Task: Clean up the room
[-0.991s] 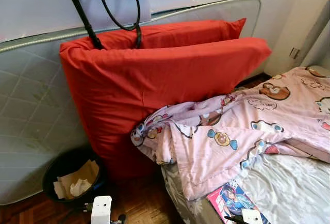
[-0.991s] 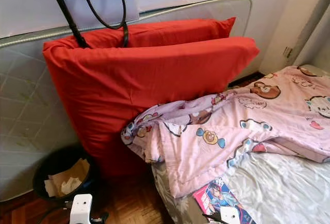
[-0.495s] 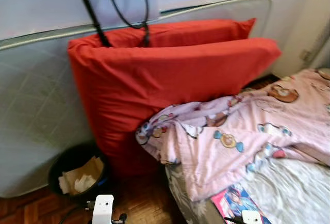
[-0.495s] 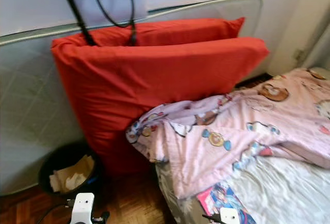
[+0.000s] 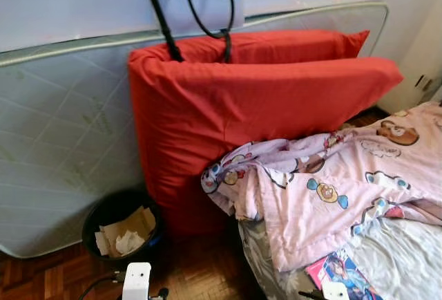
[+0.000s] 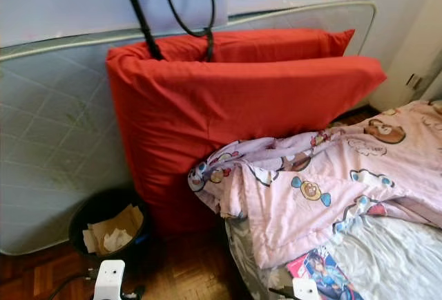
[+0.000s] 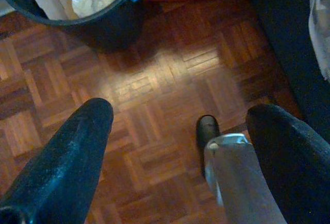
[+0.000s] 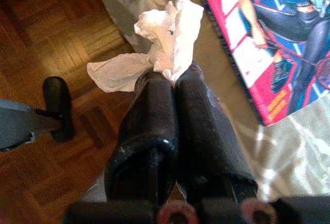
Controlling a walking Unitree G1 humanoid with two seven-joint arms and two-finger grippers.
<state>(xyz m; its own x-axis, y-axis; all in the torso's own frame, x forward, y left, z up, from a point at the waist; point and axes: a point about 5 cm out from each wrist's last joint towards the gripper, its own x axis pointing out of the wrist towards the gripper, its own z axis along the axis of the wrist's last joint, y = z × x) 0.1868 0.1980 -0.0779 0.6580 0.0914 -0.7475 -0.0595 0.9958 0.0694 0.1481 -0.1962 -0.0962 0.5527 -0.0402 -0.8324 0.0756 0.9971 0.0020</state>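
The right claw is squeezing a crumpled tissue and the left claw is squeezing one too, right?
Not quite. The right claw is shut on the crumpled tissue, but the left wrist view shows the left claw open with nothing in it, above the wooden floor.

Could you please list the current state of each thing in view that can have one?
Left hand: open, empty, above the parquet.
Right hand: shut on a crumpled white tissue.
Black bin: upright, holding paper scraps.
Pink blanket: rumpled, hanging off the bed's end.
Red cushions: upright, leaning on the mattress.
Magazine: lying flat on the bed.
Handbag: hanging above the cushions.
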